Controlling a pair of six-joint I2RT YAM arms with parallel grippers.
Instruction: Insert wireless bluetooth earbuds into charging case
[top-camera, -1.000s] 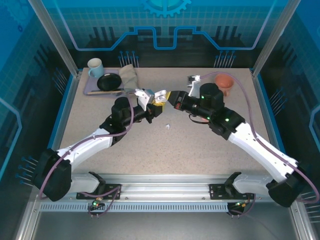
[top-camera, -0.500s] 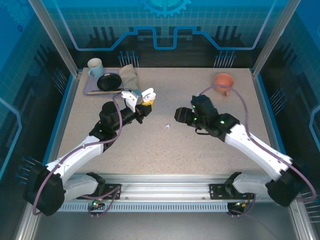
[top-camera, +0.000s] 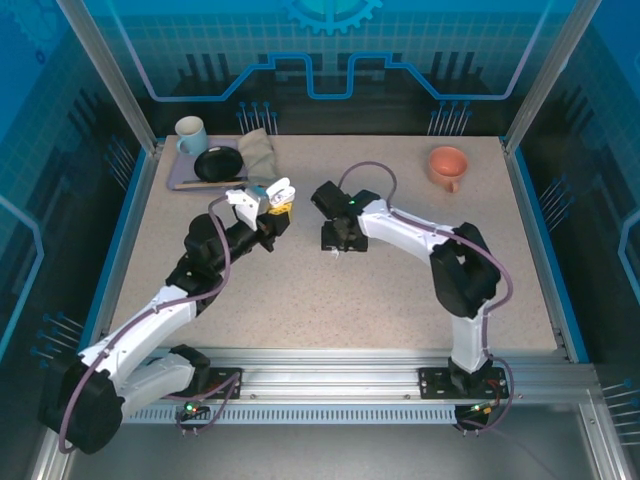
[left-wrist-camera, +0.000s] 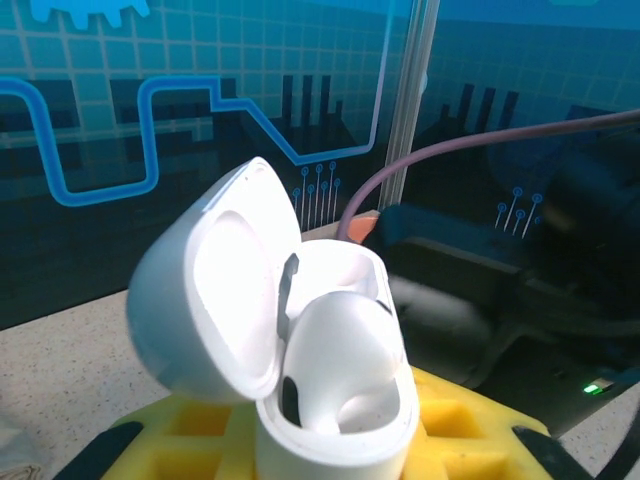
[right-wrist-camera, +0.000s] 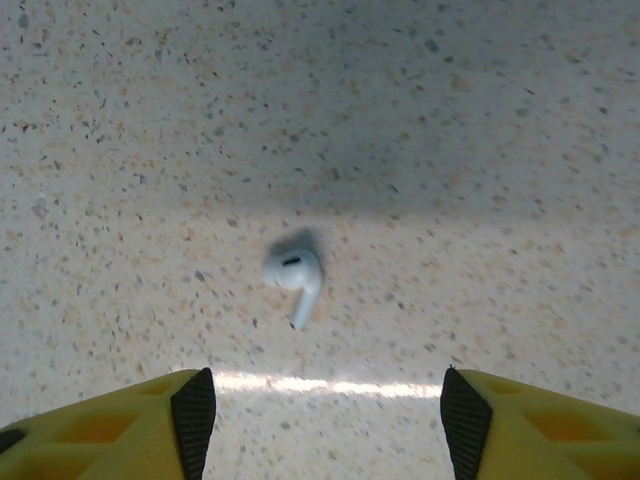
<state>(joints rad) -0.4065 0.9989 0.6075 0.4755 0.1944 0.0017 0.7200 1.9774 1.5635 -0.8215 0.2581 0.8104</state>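
Observation:
A white charging case (left-wrist-camera: 340, 430) stands with its lid (left-wrist-camera: 205, 290) flipped open to the left, and my left gripper (left-wrist-camera: 335, 458) is shut on its base between yellow fingers (left-wrist-camera: 470, 425). One white earbud (left-wrist-camera: 340, 345) sits inside the case. In the top view this left gripper (top-camera: 278, 208) holds the case (top-camera: 279, 189) above the table's middle. A second white earbud (right-wrist-camera: 293, 274) lies loose on the speckled table. My right gripper (right-wrist-camera: 328, 425) hovers straight over it, open, with its black pads (right-wrist-camera: 193, 420) on either side and clear of it. In the top view the right gripper (top-camera: 336, 240) points down just right of the case.
At the back left a pale purple tray (top-camera: 183, 181) carries a pale mug (top-camera: 190, 133) and a black plate (top-camera: 217, 163), with a folded cloth (top-camera: 257, 152) beside it. An orange cup (top-camera: 448, 162) stands at the back right.
The right gripper has left the case, swung down over the loose earbud, and opened. The left arm has drawn back to the left with the case.

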